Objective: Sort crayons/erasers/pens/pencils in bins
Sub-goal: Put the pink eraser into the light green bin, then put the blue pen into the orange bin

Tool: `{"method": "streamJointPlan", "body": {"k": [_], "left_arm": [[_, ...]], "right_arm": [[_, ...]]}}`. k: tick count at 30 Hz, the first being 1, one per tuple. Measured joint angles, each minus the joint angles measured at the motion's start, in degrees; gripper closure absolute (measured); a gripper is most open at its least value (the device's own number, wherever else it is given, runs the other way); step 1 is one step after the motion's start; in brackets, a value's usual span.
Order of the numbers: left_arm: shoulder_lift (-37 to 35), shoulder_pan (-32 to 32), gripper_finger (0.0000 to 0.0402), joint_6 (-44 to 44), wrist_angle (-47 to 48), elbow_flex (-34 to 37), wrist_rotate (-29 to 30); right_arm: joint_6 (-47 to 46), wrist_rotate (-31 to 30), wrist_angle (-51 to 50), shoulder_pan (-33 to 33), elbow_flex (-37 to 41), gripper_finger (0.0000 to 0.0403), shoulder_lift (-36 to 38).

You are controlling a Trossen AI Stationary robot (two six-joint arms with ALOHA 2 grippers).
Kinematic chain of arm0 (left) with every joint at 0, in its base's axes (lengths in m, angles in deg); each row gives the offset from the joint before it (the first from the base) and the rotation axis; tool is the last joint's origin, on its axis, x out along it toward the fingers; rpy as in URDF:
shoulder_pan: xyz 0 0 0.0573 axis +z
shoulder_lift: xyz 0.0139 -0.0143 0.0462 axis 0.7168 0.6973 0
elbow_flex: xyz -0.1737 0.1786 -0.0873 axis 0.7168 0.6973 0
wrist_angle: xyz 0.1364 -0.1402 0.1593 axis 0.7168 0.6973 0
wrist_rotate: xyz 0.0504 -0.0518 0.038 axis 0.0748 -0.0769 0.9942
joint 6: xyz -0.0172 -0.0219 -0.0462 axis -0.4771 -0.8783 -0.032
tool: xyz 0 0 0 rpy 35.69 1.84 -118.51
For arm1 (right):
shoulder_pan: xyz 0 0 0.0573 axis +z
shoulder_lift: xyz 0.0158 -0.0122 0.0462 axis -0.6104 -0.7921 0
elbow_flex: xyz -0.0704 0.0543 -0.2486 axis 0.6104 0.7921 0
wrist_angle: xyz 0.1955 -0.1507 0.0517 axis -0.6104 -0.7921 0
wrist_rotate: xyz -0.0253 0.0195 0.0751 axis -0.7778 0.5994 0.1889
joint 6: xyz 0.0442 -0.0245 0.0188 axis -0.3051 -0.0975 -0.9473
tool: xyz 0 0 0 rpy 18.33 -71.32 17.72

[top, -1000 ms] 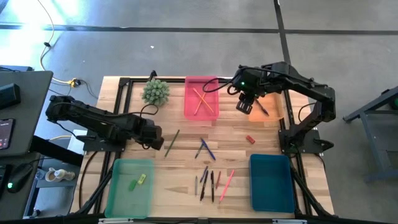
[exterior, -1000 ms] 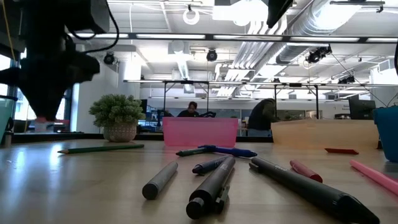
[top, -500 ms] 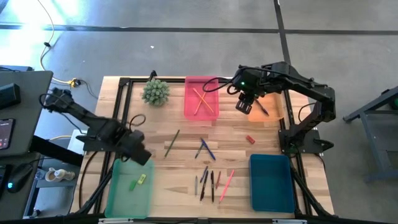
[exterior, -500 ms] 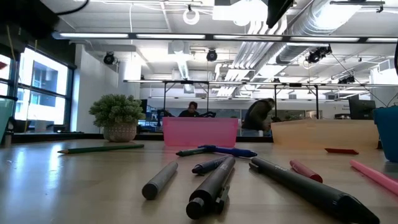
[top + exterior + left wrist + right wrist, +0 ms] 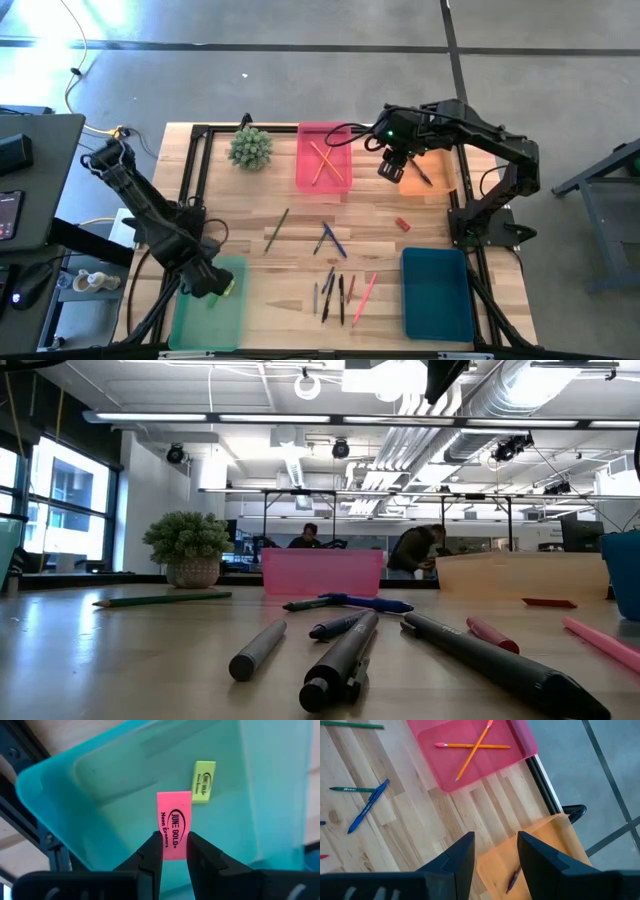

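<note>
Left wrist view shows the left gripper pinching a small pink rectangular eraser above the shallow light green plastic bin, where a yellow-green eraser already lies. The step in hand looks like dropping the pink eraser there; next the fingers need only part. High view places that gripper over the bin's far end but hides the eraser itself. It also shows the right gripper, fingers apart and empty, hovering between the pink tray and the orange tray.
</note>
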Motion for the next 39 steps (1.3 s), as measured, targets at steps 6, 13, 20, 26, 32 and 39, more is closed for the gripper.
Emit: {"method": "streamJointPlan", "body": {"k": [6,13,20,26,32,39], "left_arm": [[6.7,0.2,0.0341,-0.8,-1.8,0.0,0.0],[11.8,0.2,0.0340,-0.8,-7.4,0.0,-0.7],[12.7,0.2,0.0295,-1.7,-9.9,0.0,-0.7],[12.2,1.6,0.0249,-1.5,-10.1,0.0,-0.9],[10.6,3.8,0.0229,1.2,-10.2,0.0,-1.4],[3.5,6.6,0.0236,6.8,-8.6,0.0,-1.2]], "right_arm": [[0.0,0.0,0.1,0.0,0.0,0.0263,0.0],[0.0,0.1,-0.5,0.2,0.0,0.0263,0.0],[-0.2,0.3,-1.1,0.3,0.0,0.0263,0.0],[-0.2,0.3,-1.2,0.3,0.0,0.0263,0.0],[0.5,0.3,-1.4,0.3,0.0,0.0263,0.0],[1.5,0.5,-1.4,0.5,0.0,0.0263,0.0]]}}
